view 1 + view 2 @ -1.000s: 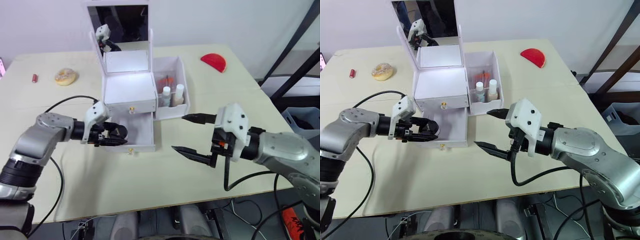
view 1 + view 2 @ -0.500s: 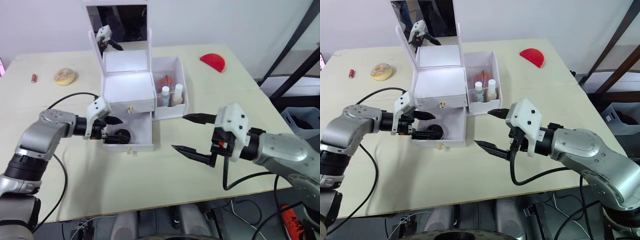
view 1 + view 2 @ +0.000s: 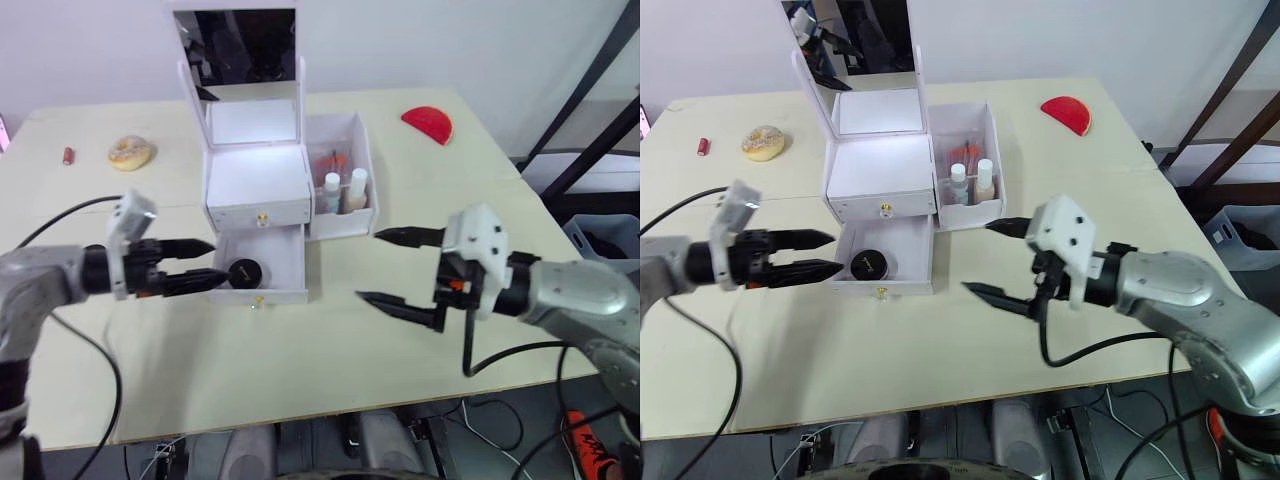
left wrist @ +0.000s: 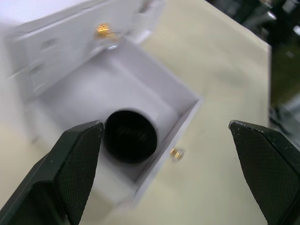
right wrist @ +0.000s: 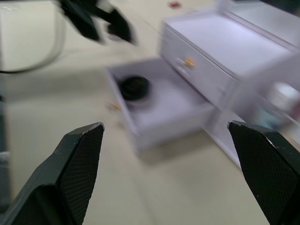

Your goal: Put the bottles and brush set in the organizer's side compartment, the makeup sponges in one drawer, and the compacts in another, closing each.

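The left gripper (image 3: 198, 265) has been pulled back from the lower drawer (image 3: 270, 268) and is now held clear just outside its left wall, fingers spread and empty. A black compact (image 3: 241, 272) has been left inside, lying flat just ahead of the fingertips, near the drawer's front left corner. One compact looks delivered; judged from here, another on the table behind the left arm is still to be put in before the drawer is pushed shut by its front with the gold knob (image 3: 259, 299).

Further out, the right gripper (image 3: 394, 268) is held wide open and empty above the table (image 3: 300, 370), beyond the drawer's far side and well apart from it; nothing is seen in the way of closing. Behind the drawer, the organizer (image 3: 258, 185) is seen with its upper drawer shut and its mirror lid (image 3: 240, 48) raised. Bottles (image 3: 344, 190) are already standing in the side compartment (image 3: 368, 160). Far off, a donut (image 3: 131, 152), a small red item (image 3: 69, 156) and a red wedge (image 3: 427, 123) are left lying on the table.
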Motion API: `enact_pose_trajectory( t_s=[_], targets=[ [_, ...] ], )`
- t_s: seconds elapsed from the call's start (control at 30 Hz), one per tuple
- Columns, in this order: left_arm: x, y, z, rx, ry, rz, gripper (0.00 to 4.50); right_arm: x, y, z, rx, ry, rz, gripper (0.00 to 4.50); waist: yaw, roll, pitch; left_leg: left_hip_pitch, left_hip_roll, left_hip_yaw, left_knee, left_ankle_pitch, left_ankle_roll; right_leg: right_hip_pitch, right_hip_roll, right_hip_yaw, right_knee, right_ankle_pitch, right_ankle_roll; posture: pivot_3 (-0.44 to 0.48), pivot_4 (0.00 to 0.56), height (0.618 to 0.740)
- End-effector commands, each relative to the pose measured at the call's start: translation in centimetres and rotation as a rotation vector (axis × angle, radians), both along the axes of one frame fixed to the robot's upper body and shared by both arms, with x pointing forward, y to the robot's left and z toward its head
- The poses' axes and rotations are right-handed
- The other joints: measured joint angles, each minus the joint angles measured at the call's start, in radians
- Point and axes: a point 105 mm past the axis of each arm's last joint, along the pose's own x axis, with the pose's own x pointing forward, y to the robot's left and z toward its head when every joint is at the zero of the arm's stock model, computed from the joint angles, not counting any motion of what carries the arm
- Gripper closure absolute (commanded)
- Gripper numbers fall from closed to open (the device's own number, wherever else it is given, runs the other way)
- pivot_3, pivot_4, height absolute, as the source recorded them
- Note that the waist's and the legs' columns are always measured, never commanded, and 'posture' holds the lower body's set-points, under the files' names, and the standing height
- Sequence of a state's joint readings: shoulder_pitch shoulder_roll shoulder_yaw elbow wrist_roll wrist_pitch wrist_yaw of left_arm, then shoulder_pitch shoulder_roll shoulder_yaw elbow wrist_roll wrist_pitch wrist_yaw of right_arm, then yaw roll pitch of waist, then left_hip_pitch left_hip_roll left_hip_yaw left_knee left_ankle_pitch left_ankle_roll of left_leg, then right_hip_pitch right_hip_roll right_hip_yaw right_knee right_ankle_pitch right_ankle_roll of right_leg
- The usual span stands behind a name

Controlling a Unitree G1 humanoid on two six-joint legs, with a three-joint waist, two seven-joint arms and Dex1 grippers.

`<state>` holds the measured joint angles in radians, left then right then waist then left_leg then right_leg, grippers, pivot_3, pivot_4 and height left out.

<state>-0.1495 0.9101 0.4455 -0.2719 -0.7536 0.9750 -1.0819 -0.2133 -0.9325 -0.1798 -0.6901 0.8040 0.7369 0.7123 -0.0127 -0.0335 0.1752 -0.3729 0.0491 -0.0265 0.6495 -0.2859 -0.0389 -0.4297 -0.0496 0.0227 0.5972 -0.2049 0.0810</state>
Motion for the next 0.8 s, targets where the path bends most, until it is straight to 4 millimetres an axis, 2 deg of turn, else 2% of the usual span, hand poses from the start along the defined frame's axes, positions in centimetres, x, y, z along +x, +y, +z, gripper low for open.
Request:
enact_pose_trajectory(
  t_s=[0.03,0.17,0.27,0.37,0.4,0.53,0.8],
  targets=[
    [-0.8,3.5,1.9,0.048,-0.135,0.221,0.01,1.0,-3.5,0.1,-0.023,-0.007,-0.075,0.0,0.003,0.0,0.0,0.0,0.0,0.0,0.0,0.0,0.0,0.001,0.0,0.0,0.0,0.0,0.0,0.0,0.15,0.739],
    [-2.7,9.4,1.3,0.122,-0.169,0.5,0.01,2.4,-8.5,-0.8,-0.02,0.031,-0.208,0.0,0.0,0.0,0.0,0.001,0.0,0.0,0.0,0.0,0.0,0.001,0.0,0.0,0.0,0.0,0.0,0.0,0.15,0.739],
    [-5.6,14.2,0.7,0.172,-0.176,0.699,0.01,3.0,-12.6,-1.6,-0.024,0.028,-0.302,0.0,-0.003,0.0,0.0,0.002,0.0,0.0,0.0,0.0,0.0,0.0,0.001,0.0,0.0,0.0,0.0,0.0,0.15,0.739],
    [-8.5,16.7,-0.7,0.207,-0.135,0.785,0.01,3.1,-15.7,-0.8,0.059,-0.03,-0.362,0.0,-0.007,0.001,0.0,0.002,0.0,0.002,0.0,0.0,0.0,0.0,0.0,0.0,0.0,0.0,0.0,0.0,0.15,0.739],
    [-9.3,17.4,-1.1,0.212,-0.128,0.814,0.01,2.9,-16.5,-1.3,0.041,-0.025,-0.368,0.0,-0.007,0.002,0.0,0.002,0.0,0.003,0.0,0.0,0.0,0.0,0.0,0.001,0.0,0.0,0.0,0.0,0.15,0.739],
    [-11.2,19.5,-2.1,0.23,-0.117,0.899,0.01,1.9,-17.6,-3.7,-0.027,0.062,-0.336,0.0,0.001,0.0,-0.001,0.003,0.0,0.003,0.0,0.0,-0.001,-0.001,-0.001,0.0,0.0,-0.001,0.001,0.0,0.15,0.739],
    [-11.1,19.4,-2.4,0.25,-0.123,0.882,0.01,2.0,-17.0,-4.3,-0.041,0.068,-0.3,0.0,-0.008,0.002,0.0,0.002,0.0,0.004,0.002,-0.001,-0.001,-0.001,-0.002,0.001,-0.001,0.0,0.001,0.0,0.15,0.739]
  ],
)
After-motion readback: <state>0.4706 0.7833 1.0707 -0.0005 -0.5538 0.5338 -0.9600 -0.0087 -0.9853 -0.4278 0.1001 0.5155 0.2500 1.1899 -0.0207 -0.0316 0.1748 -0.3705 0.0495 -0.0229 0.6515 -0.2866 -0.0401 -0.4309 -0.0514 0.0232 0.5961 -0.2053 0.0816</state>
